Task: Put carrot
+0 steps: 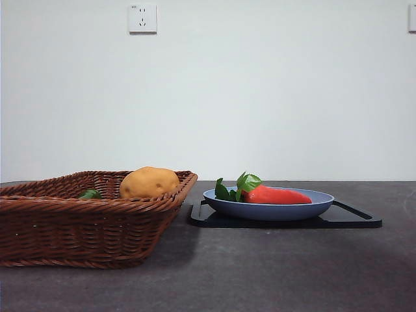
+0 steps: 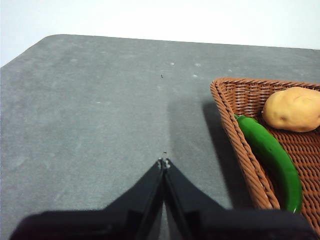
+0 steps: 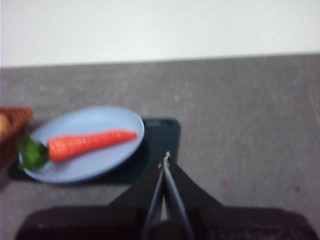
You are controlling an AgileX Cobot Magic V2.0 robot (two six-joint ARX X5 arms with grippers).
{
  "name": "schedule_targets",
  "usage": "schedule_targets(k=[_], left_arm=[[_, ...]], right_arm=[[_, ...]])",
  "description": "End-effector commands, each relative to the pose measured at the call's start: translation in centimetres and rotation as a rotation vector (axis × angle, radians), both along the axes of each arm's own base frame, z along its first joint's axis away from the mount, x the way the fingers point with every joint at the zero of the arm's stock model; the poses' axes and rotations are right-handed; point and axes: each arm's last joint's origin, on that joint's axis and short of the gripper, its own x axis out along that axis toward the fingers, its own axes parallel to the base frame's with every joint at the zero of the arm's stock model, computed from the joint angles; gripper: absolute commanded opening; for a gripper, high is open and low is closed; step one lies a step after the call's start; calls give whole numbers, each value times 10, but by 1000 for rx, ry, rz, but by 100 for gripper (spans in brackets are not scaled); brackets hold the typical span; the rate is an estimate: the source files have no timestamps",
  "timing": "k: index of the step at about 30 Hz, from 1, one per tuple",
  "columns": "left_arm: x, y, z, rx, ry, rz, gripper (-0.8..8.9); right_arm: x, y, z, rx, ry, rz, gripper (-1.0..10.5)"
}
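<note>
The red-orange carrot (image 1: 276, 195) with green leaves lies on a blue plate (image 1: 273, 210) that rests on a black tray (image 1: 354, 218), right of centre in the front view. The right wrist view shows the carrot (image 3: 85, 144) lying on the plate (image 3: 100, 120). My right gripper (image 3: 165, 159) is shut and empty, in front of the tray. My left gripper (image 2: 164, 163) is shut and empty over bare table beside the wicker basket (image 2: 235, 130). Neither arm shows in the front view.
The brown wicker basket (image 1: 78, 224) stands at the left and holds a yellow-brown potato (image 1: 149, 182) and a green pepper (image 2: 272, 155). A wall with a socket (image 1: 142, 18) stands behind the dark grey table (image 1: 260, 273).
</note>
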Motion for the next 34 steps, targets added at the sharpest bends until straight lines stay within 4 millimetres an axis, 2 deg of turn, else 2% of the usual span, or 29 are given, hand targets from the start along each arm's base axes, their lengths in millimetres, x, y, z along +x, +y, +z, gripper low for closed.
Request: schedule_targets(k=[1, 5, 13, 34], left_arm=[[0, 0, -2, -7, 4, -2, 8], [0, 0, -2, -6, 4, -1, 8], [0, 0, -2, -6, 4, -1, 8], [0, 0, -2, -6, 4, -1, 8]], right_arm=[[0, 0, -11, -7, 1, 2, 4], [0, 0, -24, -6, 4, 3, 4], [0, -2, -37, 2, 2, -20, 4], [0, -2, -37, 19, 3, -29, 4]])
